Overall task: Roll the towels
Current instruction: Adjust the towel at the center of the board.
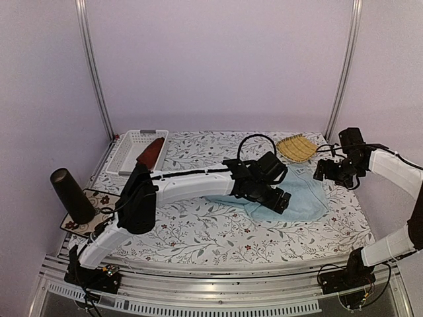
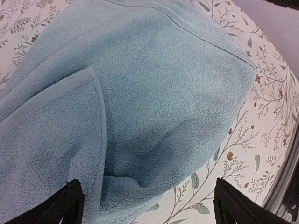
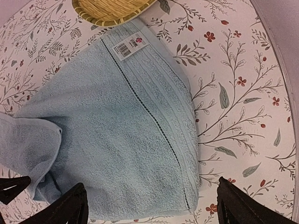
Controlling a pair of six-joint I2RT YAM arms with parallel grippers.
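The pale blue towel (image 1: pixel 305 200) lies loosely folded on the right half of the floral table, its white label (image 3: pixel 131 45) toward the back. My left gripper (image 1: pixel 279 200) hovers over its left part, open, with the towel's folded edge (image 2: pixel 154 93) between and below the black fingertips (image 2: pixel 70 205); nothing is gripped. My right gripper (image 1: pixel 326 173) hangs above the towel's back right end (image 3: pixel 121 140), also open and empty, fingertips (image 3: pixel 236 205) spread wide. The dark red towel (image 1: pixel 151 152) lies rolled up in the white basket (image 1: pixel 129 146) at the back left.
A yellow woven mat (image 1: pixel 295 147) sits at the back right, touching the blue towel's labelled end (image 3: pixel 112 9). A black cylinder (image 1: pixel 71 196) stands on a small patterned coaster at the left edge. Metal frame posts rise at both back corners.
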